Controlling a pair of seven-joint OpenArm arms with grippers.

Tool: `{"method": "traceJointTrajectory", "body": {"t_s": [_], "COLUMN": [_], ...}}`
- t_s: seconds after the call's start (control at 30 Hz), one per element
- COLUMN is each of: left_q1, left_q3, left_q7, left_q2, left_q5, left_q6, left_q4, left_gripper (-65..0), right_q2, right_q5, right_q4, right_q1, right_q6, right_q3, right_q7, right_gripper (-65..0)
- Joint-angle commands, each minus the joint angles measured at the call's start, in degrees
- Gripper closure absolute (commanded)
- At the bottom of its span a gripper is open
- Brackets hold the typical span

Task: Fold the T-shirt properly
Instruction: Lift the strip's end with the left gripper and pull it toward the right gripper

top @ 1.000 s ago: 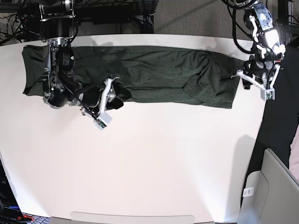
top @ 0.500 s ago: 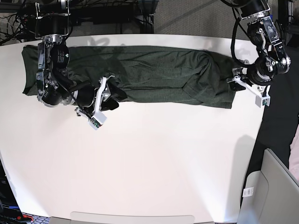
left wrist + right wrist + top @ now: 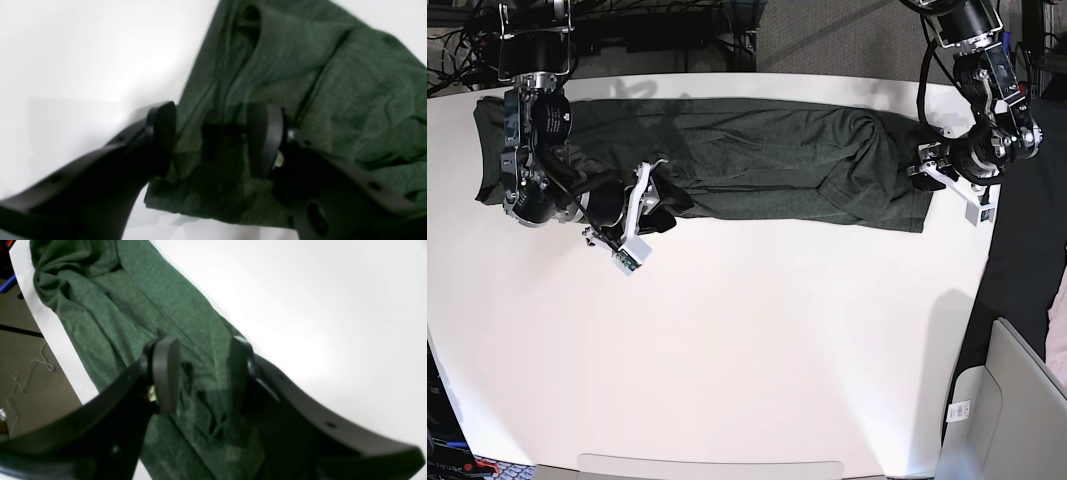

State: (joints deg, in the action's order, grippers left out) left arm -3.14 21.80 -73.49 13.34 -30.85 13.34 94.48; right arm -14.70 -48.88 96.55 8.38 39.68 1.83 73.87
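The T-shirt (image 3: pixel 767 160), dark olive green, lies as a long band across the far part of the white table (image 3: pixel 757 350). At its right end my left gripper (image 3: pixel 927 185) stands low over the fabric. In the left wrist view the left gripper (image 3: pixel 213 136) is open, and its fingers straddle the T-shirt's (image 3: pixel 333 83) corner edge. My right gripper (image 3: pixel 659 205) sits at the band's near edge, left of centre. Seen from the right wrist, the right gripper (image 3: pixel 201 373) has its pads apart, with the T-shirt (image 3: pixel 100 306) lying creased between them.
A black cloth (image 3: pixel 1027 280) hangs beside the table's right edge, with a grey seat (image 3: pixel 1007 410) below it. Cables and arm mounts (image 3: pixel 537 40) crowd the far edge. The right wrist view shows floor (image 3: pixel 30 373) beyond the table edge.
My left gripper has opened wider and dropped toward the shirt's right end. The right arm has shifted a little left along the shirt's near edge.
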Motion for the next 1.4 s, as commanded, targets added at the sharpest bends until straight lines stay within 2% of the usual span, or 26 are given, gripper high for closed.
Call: {"method": "traceJointTrajectory", "body": {"t_s": [0.0,0.1,0.2,0.3,0.53,0.83,0.97,1.1,1.27,1.33,1.37], "left_q1": [0.72,0.63,-0.07,-0.78,-1.13,-1.13,-1.13,-0.86,-0.86,-1.04,-1.13], "left_q3": [0.04,0.04,0.04,-0.04,-2.51,-2.51,-3.65,-6.55,-6.99,-5.58,-4.18], "left_q7": [-0.40,-0.57,-0.66,-0.66,-0.75,-1.98,-2.86,-1.89,0.40,0.48,0.48], "left_q2": [0.68,0.59,0.59,0.59,0.77,0.77,0.77,0.77,0.85,2.08,2.70], "left_q5": [-0.58,-2.86,-6.82,-8.84,-14.03,-25.46,-25.90,-25.72,-25.54,-25.54,-25.54], "left_q6": [0.24,0.33,3.23,4.28,4.28,4.28,4.28,4.28,4.28,4.28,4.28], "left_q4": [0.78,0.78,0.60,0.34,-5.64,-6.52,-6.52,-6.52,-6.43,-6.08,-6.08], "left_gripper": [-33.7,-33.7,-33.7,-33.7,-33.5,-33.4,-32.7,-24.1,-4.2,0.0,0.0], "right_q2": [-0.91,-0.99,-1.08,-1.08,-1.08,-1.08,-1.08,-1.43,-2.31,-3.10,-3.63], "right_q5": [-1.36,-1.36,-1.36,-1.36,-1.36,-1.36,-1.36,-1.27,-1.36,-1.36,-1.36], "right_q4": [1.16,1.16,2.13,3.01,3.10,3.18,3.89,4.77,4.77,4.77,4.77], "right_q1": [0.98,0.98,0.80,0.19,-0.60,-0.78,-1.13,-1.74,-2.54,-3.24,-3.68], "right_q6": [0.32,0.32,0.32,0.32,0.32,0.32,0.32,0.32,0.32,0.32,0.32], "right_q3": [-0.73,-0.73,-0.73,-0.81,-0.81,-0.81,-0.81,-0.99,-3.80,-6.26,-7.23], "right_q7": [-0.94,-0.94,-0.94,-0.94,-0.94,-0.94,-0.94,-0.94,-0.94,-0.85,-0.85], "right_gripper": [-24.8,-24.8,-24.8,-24.8,-24.8,-24.8,-24.8,-24.8,-24.8,-24.8,-24.8]}}
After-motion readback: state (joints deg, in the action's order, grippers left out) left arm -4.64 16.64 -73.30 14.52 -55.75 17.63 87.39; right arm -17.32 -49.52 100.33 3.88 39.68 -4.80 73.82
